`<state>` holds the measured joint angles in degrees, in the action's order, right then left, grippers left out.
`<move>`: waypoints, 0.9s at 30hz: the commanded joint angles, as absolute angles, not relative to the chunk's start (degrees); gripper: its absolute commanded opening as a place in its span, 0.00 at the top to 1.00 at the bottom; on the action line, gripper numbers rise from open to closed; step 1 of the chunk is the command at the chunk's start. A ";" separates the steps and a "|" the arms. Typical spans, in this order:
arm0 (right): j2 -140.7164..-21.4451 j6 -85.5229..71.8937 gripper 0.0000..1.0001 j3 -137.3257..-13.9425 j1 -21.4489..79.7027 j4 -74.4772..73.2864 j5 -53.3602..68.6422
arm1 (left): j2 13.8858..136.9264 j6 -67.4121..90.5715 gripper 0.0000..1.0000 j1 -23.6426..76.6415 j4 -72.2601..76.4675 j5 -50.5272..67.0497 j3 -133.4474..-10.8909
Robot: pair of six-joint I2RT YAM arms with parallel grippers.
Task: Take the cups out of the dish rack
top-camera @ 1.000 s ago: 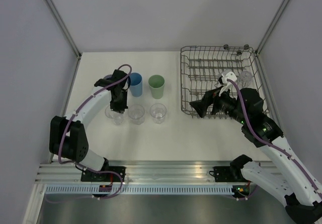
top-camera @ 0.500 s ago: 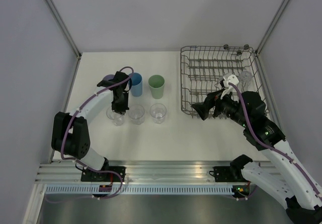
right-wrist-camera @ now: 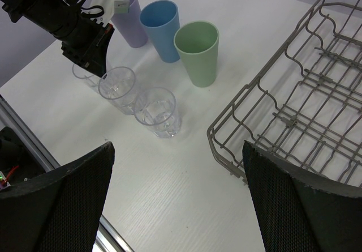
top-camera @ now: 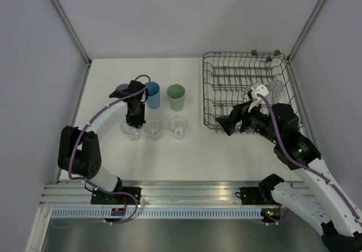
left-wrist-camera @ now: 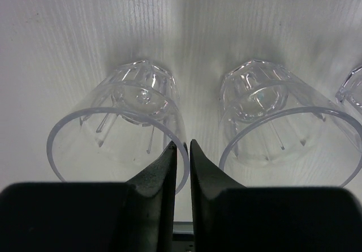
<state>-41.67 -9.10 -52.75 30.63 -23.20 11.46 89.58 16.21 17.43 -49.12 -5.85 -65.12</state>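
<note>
The lavender [top-camera: 121,88], blue [top-camera: 153,95] and pale green [top-camera: 176,98] cups stand on the table. In front of them is a row of three clear glasses [top-camera: 153,128]. My left gripper [top-camera: 134,118] is over the leftmost glass [top-camera: 129,131]. In the left wrist view the gripper [left-wrist-camera: 182,144] is just opening around that glass's [left-wrist-camera: 113,133] rim, one finger inside and one outside. A fourth clear glass [top-camera: 275,86] lies in the dish rack [top-camera: 243,54] at its far right. My right gripper [top-camera: 227,124] is open and empty at the rack's near left corner.
The right wrist view shows the rack's [right-wrist-camera: 294,116] corner on the right, the three tumblers [right-wrist-camera: 199,51], the glasses [right-wrist-camera: 161,111] and the left gripper [right-wrist-camera: 93,56]. Walls enclose the table on the left, back and right.
My left gripper has shifted slightly over the leftmost glass and its arm has swung in a little. My right gripper has drifted slightly right, still open.
</note>
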 commanded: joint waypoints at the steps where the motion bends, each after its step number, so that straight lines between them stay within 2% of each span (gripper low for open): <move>1: -41.48 -8.00 0.02 -52.82 30.76 -22.85 10.20 | 87.80 14.50 0.80 17.31 -47.64 -5.54 -64.42; 6: -42.63 -7.91 0.02 -53.70 30.76 -23.03 10.20 | 85.17 14.77 0.73 17.31 -47.64 -5.19 -64.60; 11: -43.33 -7.91 0.02 -54.58 30.76 -23.47 9.93 | 79.64 14.77 0.60 17.23 -47.64 -6.06 -65.13; 16: -44.56 -8.87 0.02 -55.81 30.85 -23.73 5.03 | 74.98 15.12 0.52 17.31 -48.51 -5.80 -65.83; 18: -46.22 -9.93 0.02 -56.51 30.76 -23.99 0.99 | 71.20 15.29 0.41 17.31 -48.51 -5.80 -65.83; 20: -48.59 -11.33 0.02 -57.30 30.76 -25.13 -6.04 | 68.04 15.47 0.22 17.31 -48.34 -6.15 -65.65; 21: -49.47 -11.69 0.02 -58.09 30.76 -25.48 -8.24 | 64.72 15.56 0.07 17.31 -48.25 -6.24 -65.83; 22: -50.35 -12.12 0.02 -58.53 30.76 -26.01 -12.18 | 63.12 15.56 0.01 17.31 -48.08 -7.37 -65.92; 27: -55.19 -13.10 0.02 -60.11 30.76 -25.76 -31.17 | 50.05 15.82 0.00 17.31 -44.74 -13.09 -64.87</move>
<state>-53.45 -11.64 -57.19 30.65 -25.32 -14.59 57.17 15.92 17.43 -48.45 -8.60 -64.36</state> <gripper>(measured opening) 0.978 0.993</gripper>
